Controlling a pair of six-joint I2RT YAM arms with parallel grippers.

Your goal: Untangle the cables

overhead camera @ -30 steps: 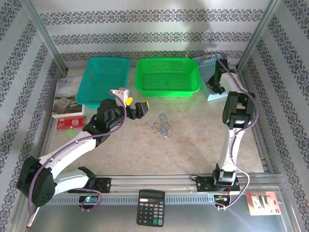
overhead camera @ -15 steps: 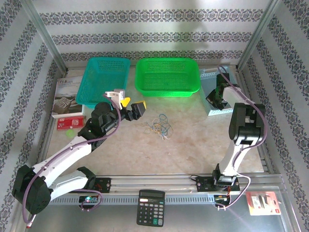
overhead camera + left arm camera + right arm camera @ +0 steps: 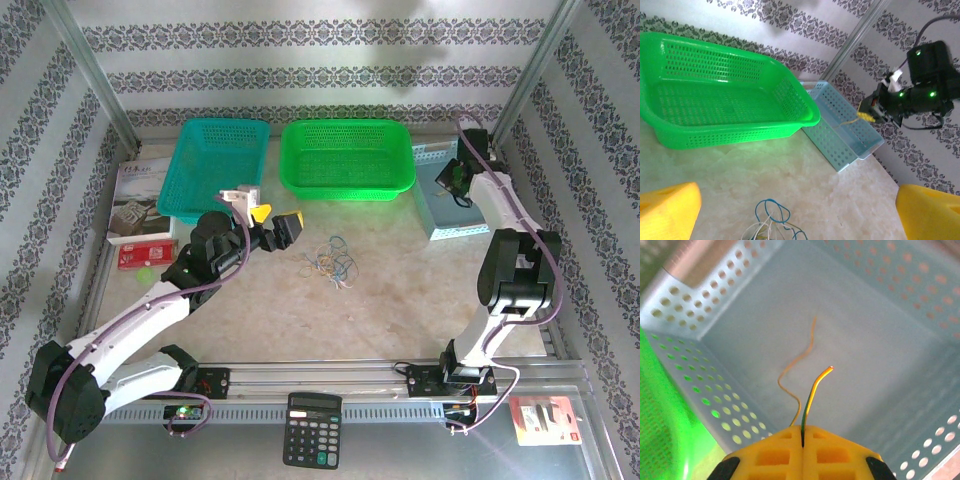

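1. Far left: a booklet [image 3: 135, 192] lies on the desk [image 3: 400, 290], with a red box [image 3: 143, 255] just on its near side. To their right a teal basket [image 3: 215, 165] stands at the far side.

2. Left hand [image 3: 280, 215]: it hovers near the teal basket's near right corner and points right. Its yellow fingers are spread as wide as they go, with nothing between them. In the left wrist view the fingertips [image 3: 667, 210] sit at the two lower corners.

3. The cables [image 3: 332, 265]: a small loose tangle of bluish, yellow and whitish loops lies on the desk centre. It is just right of the left hand and on the near side of the green basket [image 3: 345, 155], and touches neither.

4. A calculator [image 3: 312, 428] lies on the near ledge, below the centre.

5. A pale blue basket [image 3: 440, 195] stands just right of the green basket, at the far right.

6. Right hand [image 3: 802, 432]: it is raised over the pale blue basket. Its fingers are pressed together on one yellow wire [image 3: 812, 390], whose free end curves up clear of the basket floor.

7. A second, orange strand [image 3: 800, 355] shows against that floor. Whether it lies there or hangs from the hand cannot be told.

8. Near right corner: a red packet [image 3: 545, 418] lies on the ledge.
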